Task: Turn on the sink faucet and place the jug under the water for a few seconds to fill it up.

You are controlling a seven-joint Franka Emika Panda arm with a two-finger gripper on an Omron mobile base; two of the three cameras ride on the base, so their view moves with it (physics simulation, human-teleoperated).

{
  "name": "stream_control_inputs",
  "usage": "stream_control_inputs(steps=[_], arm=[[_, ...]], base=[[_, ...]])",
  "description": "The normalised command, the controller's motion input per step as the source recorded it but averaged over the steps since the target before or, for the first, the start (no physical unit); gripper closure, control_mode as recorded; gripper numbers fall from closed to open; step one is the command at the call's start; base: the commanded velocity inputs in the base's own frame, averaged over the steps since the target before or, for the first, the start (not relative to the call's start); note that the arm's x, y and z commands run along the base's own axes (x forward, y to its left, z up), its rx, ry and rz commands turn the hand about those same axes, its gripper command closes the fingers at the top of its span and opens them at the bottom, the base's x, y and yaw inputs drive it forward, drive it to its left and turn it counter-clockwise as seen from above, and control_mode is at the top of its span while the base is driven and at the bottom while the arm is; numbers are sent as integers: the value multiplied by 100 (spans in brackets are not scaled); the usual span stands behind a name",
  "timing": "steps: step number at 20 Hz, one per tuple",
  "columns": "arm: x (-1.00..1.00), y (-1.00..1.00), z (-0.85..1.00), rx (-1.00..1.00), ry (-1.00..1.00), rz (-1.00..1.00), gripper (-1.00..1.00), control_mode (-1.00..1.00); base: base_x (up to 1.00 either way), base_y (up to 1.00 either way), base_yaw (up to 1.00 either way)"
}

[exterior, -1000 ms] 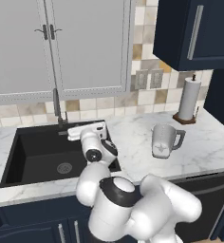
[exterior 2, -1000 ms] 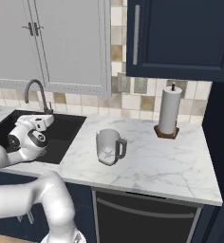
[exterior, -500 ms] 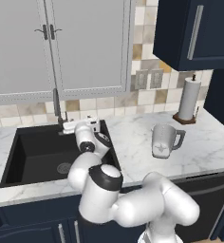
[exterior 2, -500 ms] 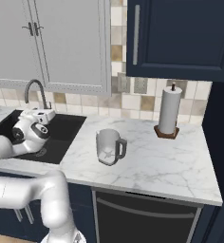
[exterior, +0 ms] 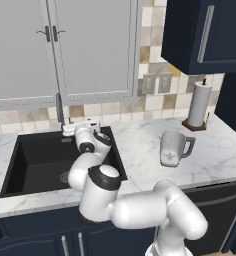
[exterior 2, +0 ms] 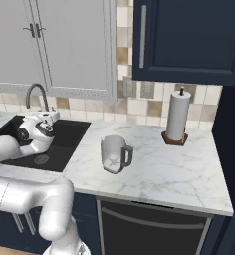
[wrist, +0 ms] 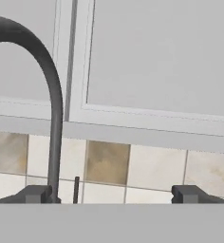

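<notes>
Grey faucet: the slim grey metal sink faucet (wrist: 51,95) arches up at the left of the hand view, a thin dark lever (wrist: 76,189) just beside its stem; no water runs from it.
Change: over the last second the arm has swung in across the black rectangular sink (exterior: 30,160) – the white two-finger gripper (exterior: 81,126) has gone from over the basin's right side to the back rim, close by the faucet base.
Meaning: my judgement – this is the reach for the lever, so the tap step is under way and filling has not begun.
Claw: spread wide, both dark fingertips (wrist: 189,193) well apart, nothing between them; the lever sits inside the gap nearer the left tip, and contact cannot be told.
Jug: the pale grey translucent tapered jug (exterior 2: 113,154) stands upright on the white marble counter (exterior 2: 184,167), well apart from the sink, untouched.
</notes>
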Motion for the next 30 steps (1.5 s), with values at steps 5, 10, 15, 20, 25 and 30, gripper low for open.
stream_control_inputs(steps=[5, 10, 15, 20, 25, 30], arm=[[46, 13, -21, 0, 2, 0, -100, -100], [43, 12, -25, 0, 0, 0, -100, -100], [36, 18, -27, 0, 0, 0, -100, -100], [31, 28, -21, 0, 0, 0, -100, -100], [24, 15, -11, 0, 0, 0, -100, -100], [26, 2, -12, 0, 0, 0, -100, -100]], base=[[0, 0, 0], [0, 0, 0], [0, 0, 0], [0, 0, 0], [0, 0, 0], [0, 0, 0]])
